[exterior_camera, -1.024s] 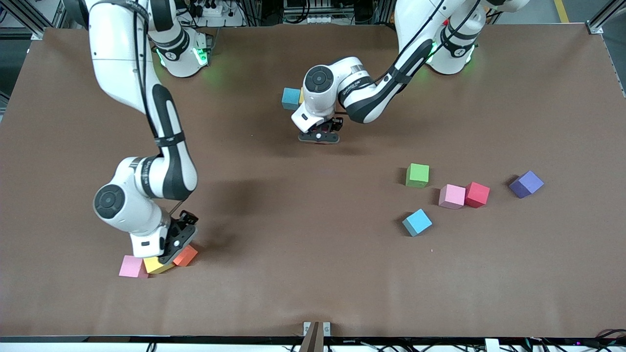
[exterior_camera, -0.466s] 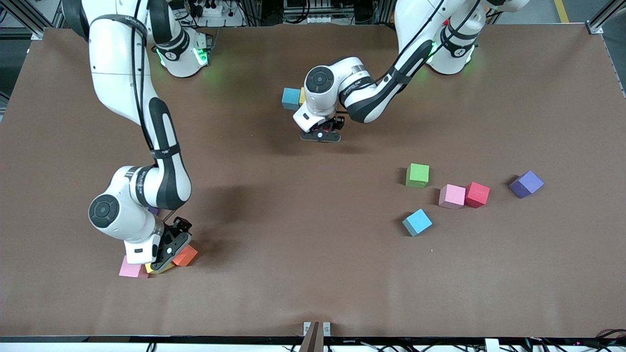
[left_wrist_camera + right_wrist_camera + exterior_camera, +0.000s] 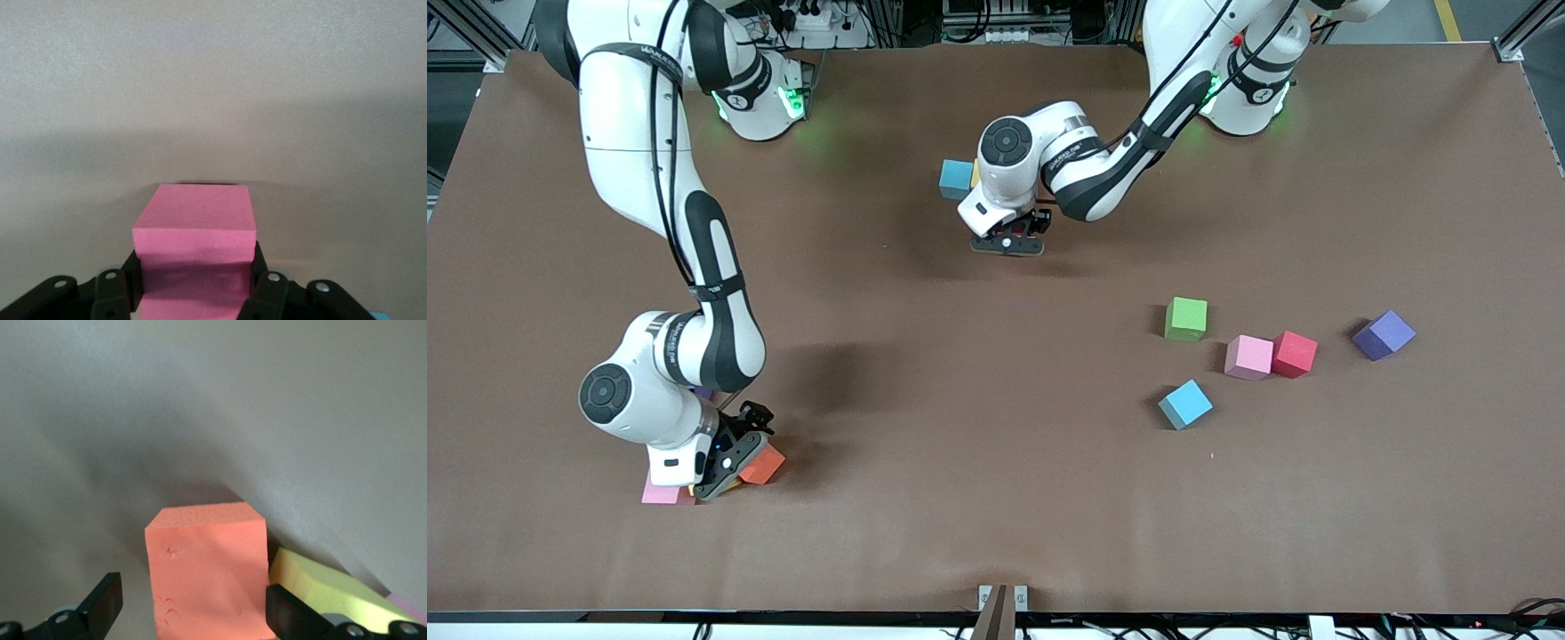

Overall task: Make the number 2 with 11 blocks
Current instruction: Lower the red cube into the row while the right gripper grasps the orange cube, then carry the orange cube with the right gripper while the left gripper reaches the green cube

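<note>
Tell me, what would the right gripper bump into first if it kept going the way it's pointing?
Probably the orange block. The right gripper is open, one finger either side of that block, so going on, it would likely close in around it, then meet the table.

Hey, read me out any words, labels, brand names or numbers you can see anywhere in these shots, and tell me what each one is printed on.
No text can be read with certainty.
Left arm: a dark printed line on the white wrist link, too small to read.
Right arm: a similar line on its wrist link, too small to read.
Blocks, such as the pink block and the orange block: plain faces, no lettering.
Table: no markings.
</note>
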Controlling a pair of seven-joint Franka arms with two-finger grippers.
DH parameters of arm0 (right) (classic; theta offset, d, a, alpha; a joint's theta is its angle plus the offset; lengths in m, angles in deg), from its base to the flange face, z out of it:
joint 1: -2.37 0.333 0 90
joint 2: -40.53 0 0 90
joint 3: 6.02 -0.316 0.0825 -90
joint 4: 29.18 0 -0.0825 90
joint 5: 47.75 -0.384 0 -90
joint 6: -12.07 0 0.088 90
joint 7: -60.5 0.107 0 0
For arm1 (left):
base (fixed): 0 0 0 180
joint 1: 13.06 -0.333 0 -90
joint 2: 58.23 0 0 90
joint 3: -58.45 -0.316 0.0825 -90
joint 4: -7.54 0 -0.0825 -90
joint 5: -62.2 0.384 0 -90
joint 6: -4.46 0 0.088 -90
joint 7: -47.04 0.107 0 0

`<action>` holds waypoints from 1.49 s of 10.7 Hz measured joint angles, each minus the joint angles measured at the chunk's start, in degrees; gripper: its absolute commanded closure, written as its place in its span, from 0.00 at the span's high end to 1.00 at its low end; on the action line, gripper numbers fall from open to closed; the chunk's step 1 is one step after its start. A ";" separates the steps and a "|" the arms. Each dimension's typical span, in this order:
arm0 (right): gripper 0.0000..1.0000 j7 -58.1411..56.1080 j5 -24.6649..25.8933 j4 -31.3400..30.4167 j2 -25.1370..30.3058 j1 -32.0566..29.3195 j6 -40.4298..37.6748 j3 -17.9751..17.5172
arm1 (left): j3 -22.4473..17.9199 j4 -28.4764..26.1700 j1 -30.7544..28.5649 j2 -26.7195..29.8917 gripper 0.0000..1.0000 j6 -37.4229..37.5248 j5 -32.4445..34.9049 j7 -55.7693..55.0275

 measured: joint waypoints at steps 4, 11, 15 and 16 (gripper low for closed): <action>1.00 0.01 -0.13 4.69 -1.72 0.02 -0.27 -0.68 | 0.00 -0.26 -0.01 0.00 0.34 0.00 0.00 -1.04; 0.33 0.00 -0.64 5.00 -3.26 -0.58 -0.29 -0.56 | 0.01 -0.32 -0.02 0.00 1.00 0.00 0.00 -2.42; 0.20 1.54 -1.41 5.85 -3.25 -0.39 -2.69 -0.68 | 0.03 -0.30 -0.06 0.00 1.00 0.00 0.00 -3.09; 0.20 4.11 -1.42 6.53 -3.17 0.08 -5.02 -0.72 | 0.06 -0.23 -0.12 0.04 1.00 0.00 0.00 -3.19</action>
